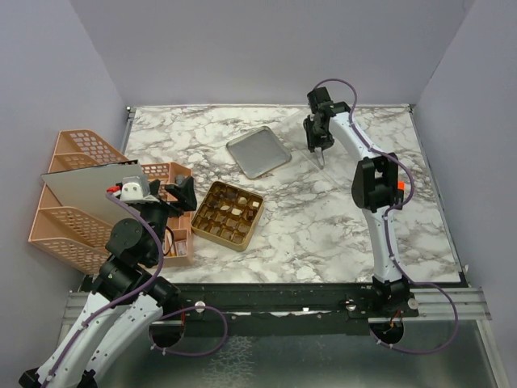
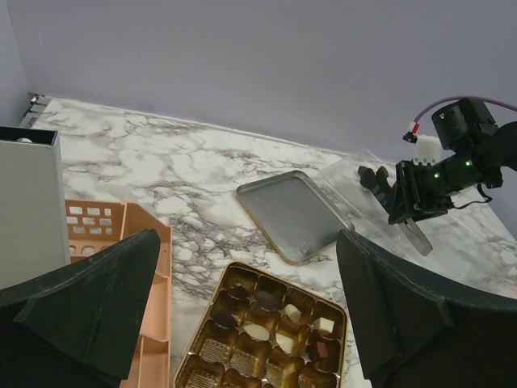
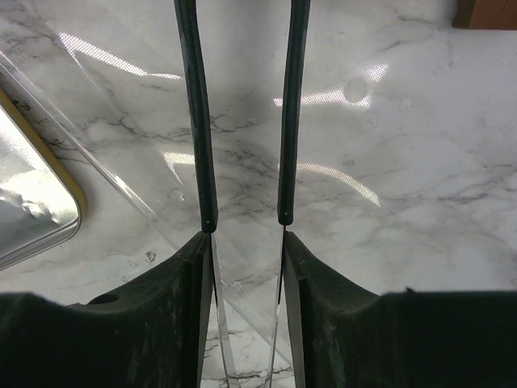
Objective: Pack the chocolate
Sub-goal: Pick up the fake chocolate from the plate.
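Note:
The chocolate [image 2: 292,312] is several small dark, brown and cream pieces lying in compartments of the golden-brown grid tray [image 1: 212,235], which also shows in the left wrist view [image 2: 202,330]. Several compartments at its near side are empty. My left gripper [image 1: 182,194] is open and empty, hovering over the orange box left of the tray. My right gripper [image 1: 320,151] is far off at the back right, shut on thin metal tweezers [image 3: 194,121] with black tips. It hangs over a clear plastic sheet [image 3: 121,162].
The lid [image 1: 258,152] lies upside down, silver inside up, behind the tray. Orange desk organizers [image 1: 77,153] and a grey board [image 1: 85,190] stand at the left. An orange compartment box [image 1: 176,241] sits beside the tray.

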Available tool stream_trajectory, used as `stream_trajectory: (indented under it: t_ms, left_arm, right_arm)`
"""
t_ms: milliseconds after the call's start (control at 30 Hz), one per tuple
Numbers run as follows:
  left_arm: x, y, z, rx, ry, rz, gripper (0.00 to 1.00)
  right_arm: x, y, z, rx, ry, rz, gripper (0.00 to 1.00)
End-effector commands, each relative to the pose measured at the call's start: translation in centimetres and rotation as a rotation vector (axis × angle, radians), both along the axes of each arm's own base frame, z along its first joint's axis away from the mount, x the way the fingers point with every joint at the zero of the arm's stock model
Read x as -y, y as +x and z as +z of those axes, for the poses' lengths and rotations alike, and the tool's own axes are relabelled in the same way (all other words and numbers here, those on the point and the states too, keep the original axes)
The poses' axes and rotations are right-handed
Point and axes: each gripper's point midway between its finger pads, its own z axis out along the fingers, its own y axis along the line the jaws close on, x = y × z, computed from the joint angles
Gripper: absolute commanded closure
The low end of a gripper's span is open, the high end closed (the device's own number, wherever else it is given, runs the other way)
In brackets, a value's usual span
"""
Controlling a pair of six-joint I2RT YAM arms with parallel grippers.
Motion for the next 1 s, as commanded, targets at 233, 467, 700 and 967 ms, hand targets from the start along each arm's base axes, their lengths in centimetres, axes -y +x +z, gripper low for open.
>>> stream_trajectory:
  t_ms: [233,467,700,967]
  left_arm:
    - [-0.7,0.0,0.0,0.009,-0.002,0.031,0.01]
    - [-0.8,-0.1,0.1,0.012,-0.003,0.035,0.01]
    - [-0.7,-0.1,0.1,0.012,-0.004,0.033,0.01]
    - [-0.8,-0.2,0.1,0.014,-0.006,0.034,0.01]
  right_arm:
    - [0.4,1.1,-0.3,-0.002,-0.013,0.021,0.59]
    - [0.2,-0.1,-0.2,-0.022,0.01,0.036,0.6]
    - [0.1,0.0,0.5,-0.009,0.015,0.041,0.6]
    - [0.6,1.2,0.3,0.017,-0.023,0.03,0.6]
